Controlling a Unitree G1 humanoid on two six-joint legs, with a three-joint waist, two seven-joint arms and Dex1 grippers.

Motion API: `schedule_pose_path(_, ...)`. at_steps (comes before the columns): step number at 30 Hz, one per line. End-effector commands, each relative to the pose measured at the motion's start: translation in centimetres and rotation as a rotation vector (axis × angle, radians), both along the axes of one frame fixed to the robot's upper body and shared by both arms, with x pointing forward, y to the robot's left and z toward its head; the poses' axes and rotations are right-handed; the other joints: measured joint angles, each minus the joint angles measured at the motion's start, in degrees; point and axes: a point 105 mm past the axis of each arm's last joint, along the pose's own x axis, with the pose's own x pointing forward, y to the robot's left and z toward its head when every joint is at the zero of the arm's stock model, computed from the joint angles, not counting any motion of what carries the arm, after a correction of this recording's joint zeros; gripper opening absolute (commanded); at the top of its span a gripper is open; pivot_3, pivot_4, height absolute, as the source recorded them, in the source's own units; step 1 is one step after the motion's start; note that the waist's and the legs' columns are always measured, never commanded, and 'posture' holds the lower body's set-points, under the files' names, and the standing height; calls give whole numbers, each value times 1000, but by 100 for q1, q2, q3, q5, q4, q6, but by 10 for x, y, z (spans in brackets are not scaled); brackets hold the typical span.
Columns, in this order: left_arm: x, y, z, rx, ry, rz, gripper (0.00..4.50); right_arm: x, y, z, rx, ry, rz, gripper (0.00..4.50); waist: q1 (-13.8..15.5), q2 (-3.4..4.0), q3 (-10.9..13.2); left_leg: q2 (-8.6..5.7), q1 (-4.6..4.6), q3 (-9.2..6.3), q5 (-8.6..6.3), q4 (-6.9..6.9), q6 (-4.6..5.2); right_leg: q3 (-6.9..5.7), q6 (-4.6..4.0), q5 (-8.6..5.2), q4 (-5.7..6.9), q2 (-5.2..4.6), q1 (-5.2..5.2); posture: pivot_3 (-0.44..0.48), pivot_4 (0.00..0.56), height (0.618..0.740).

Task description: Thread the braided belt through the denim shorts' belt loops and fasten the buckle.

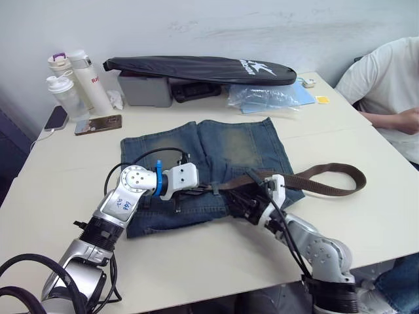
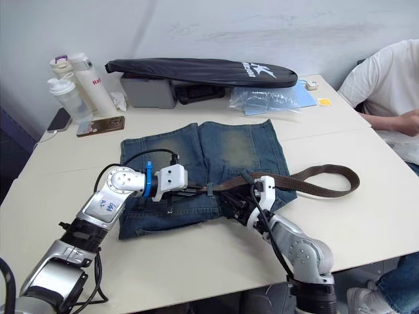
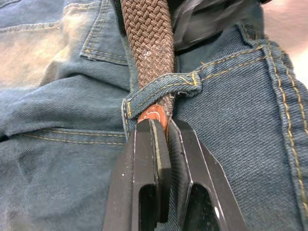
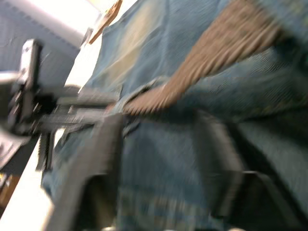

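Left wrist view: left jaws pinching braided belt (image 3: 149, 43) tip just past belt loop (image 3: 163, 89).

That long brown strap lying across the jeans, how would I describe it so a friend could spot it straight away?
Start at the denim shorts spread in the middle of the pale table. Across them runs the braided belt, which passes under a belt loop and curls in a loop off their right side. It is the woven brown strap, unlike the smooth black cables on the arms.
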Motion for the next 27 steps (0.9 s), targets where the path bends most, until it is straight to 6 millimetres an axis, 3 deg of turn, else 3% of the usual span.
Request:
schedule_pose_path(1, 8, 8, 11, -5, -33, 34, 0, -18, -10, -1, -117, 0, 60, 4201, 17, 4, 18, 0, -1, 1, 0, -1, 0, 0, 0, 0, -13, 0, 2, 0, 150, 622)
schedule_pose_path(5, 7, 7, 10, -5, -20, 23, 0, -22, -23, 10, -267, -82, 102, 4201, 76, -7, 53, -7, -1, 3, 0, -25, 0, 1, 31, 18, -66, -1, 4, 0, 150, 622)
schedule_pose_path(9, 5, 6, 9, -3, -15, 14, 0, -9, -45, 25, -447, -178, 76, 4201, 112, 2, 69, -9, 12, 3, 4, -86, -5, -11, 75, 46, -122, 2, 3, 0, 150, 622)
schedule_pose_path(12, 5, 5, 8, -2, -14, 12, 0, 3, -55, 28, -519, -201, 45, 3390, 118, -4, 73, -10, 13, 3, 13, -83, -10, -12, 78, 49, -127, 3, 5, 0, 150, 622)
schedule_pose_path(18, 5, 4, 10, -2, -20, 7, 0, 15, -60, 17, -527, -149, -9, 328, 165, -17, 83, -3, 12, 6, 45, -80, -25, -16, 79, 50, -125, 4, 5, 0, 150, 622)
schedule_pose_path(19, 4, 4, 10, -2, -21, 6, 0, 16, -62, 14, -531, -133, -25, 64, 167, -17, 83, -2, 12, 6, 46, -81, -25, -15, 79, 50, -125, 4, 5, 0, 150, 622)
schedule_pose_path(25, 3, 7, 15, -3, -20, 2, 0, 20, -74, -16, -560, -12, -104, 64, 181, -19, 82, -3, 12, 8, 50, -79, -27, -14, 78, 50, -120, 3, 4, 0, 150, 622)
schedule_pose_path(27, 1, 14, 15, 5, -12, 9, 0, 22, -74, -23, -471, 28, -154, 64, 177, -35, 72, -2, 12, 9, 50, -79, -27, -14, 77, 50, -120, 3, 6, 0, 150, 622)
